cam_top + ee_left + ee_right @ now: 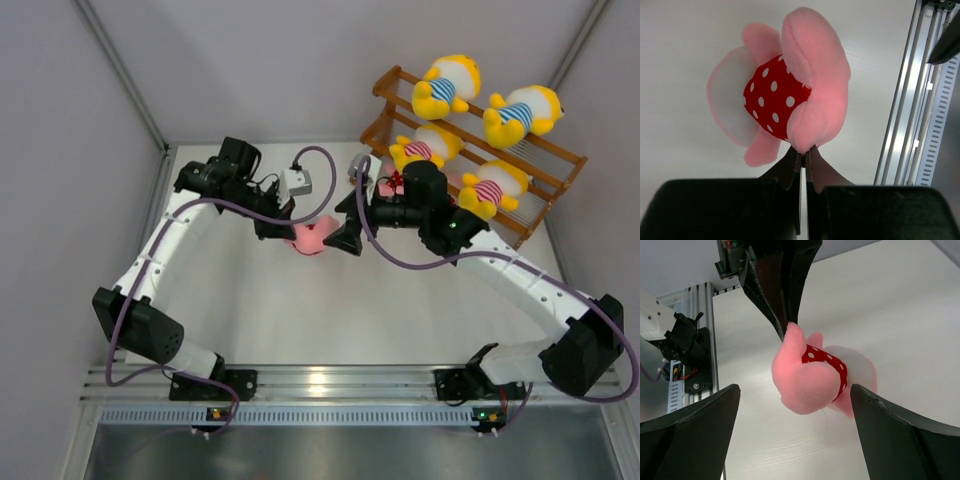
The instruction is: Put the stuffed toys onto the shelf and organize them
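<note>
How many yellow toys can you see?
4, all on the shelf: top-left toy, top-right toy, lower-left toy, lower-right toy. The right arm could hide others.

top: overhead, far | wrists: close, opposite sides, sharing pink toy [815, 75]

shelf [550, 150]: far right, four toys [447, 87] [520, 112] [428, 147] [490, 187] on it | fifth toy [310, 238]: centre, between left claw [288, 230] and right claw [338, 228]

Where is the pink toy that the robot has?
In the top view, the pink toy is mid-table, left of the shelf. The shut left gripper pinches it, and the open right gripper is beside it on the right.
</note>
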`<state>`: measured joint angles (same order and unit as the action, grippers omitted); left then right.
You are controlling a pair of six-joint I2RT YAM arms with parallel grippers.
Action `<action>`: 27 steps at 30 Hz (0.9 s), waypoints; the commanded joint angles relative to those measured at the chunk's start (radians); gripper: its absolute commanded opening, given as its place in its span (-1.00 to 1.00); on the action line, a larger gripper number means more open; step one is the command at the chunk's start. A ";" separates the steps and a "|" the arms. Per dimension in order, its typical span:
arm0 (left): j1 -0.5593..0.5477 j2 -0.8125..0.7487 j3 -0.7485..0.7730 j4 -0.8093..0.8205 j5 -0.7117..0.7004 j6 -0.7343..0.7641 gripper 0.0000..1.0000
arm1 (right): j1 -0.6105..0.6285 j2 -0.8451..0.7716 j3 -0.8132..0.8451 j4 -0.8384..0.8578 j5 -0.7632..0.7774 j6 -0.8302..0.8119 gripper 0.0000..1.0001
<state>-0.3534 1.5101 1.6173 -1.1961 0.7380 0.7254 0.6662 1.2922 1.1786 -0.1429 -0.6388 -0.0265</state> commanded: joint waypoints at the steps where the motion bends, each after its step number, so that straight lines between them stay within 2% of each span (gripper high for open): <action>1: -0.015 -0.045 -0.020 -0.023 0.021 0.060 -1.00 | -0.005 0.044 0.061 -0.017 -0.051 -0.059 0.84; 6: -0.027 -0.057 -0.060 -0.023 0.046 0.051 -1.00 | -0.050 0.133 0.107 0.011 -0.183 -0.012 0.88; 9: -0.029 -0.054 -0.060 -0.023 0.060 0.043 -1.00 | -0.047 0.189 0.136 -0.012 -0.252 0.007 0.99; 12: -0.029 -0.051 -0.062 -0.025 0.087 0.040 -1.00 | -0.017 0.208 0.119 -0.050 -0.242 -0.058 0.99; 18: -0.029 -0.044 -0.060 -0.023 0.097 0.039 -1.00 | 0.030 0.266 0.095 -0.058 -0.210 -0.070 0.96; 22: -0.029 -0.036 -0.056 -0.023 0.098 0.031 -1.00 | 0.076 0.289 0.107 -0.107 -0.127 -0.108 0.71; 25: -0.029 -0.034 -0.050 -0.022 0.106 0.031 -1.00 | 0.113 0.305 0.124 -0.193 -0.035 -0.157 0.33; 26: -0.029 -0.034 -0.047 -0.022 0.107 0.026 -1.00 | 0.119 0.306 0.121 -0.202 -0.012 -0.164 0.06; 27: -0.029 -0.034 -0.043 -0.023 0.106 0.023 -1.00 | 0.124 0.302 0.113 -0.211 -0.006 -0.165 -0.12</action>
<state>-0.3767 1.4948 1.5536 -1.2308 0.7891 0.7490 0.7517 1.5822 1.2652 -0.2626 -0.7212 -0.1207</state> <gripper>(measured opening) 0.037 0.497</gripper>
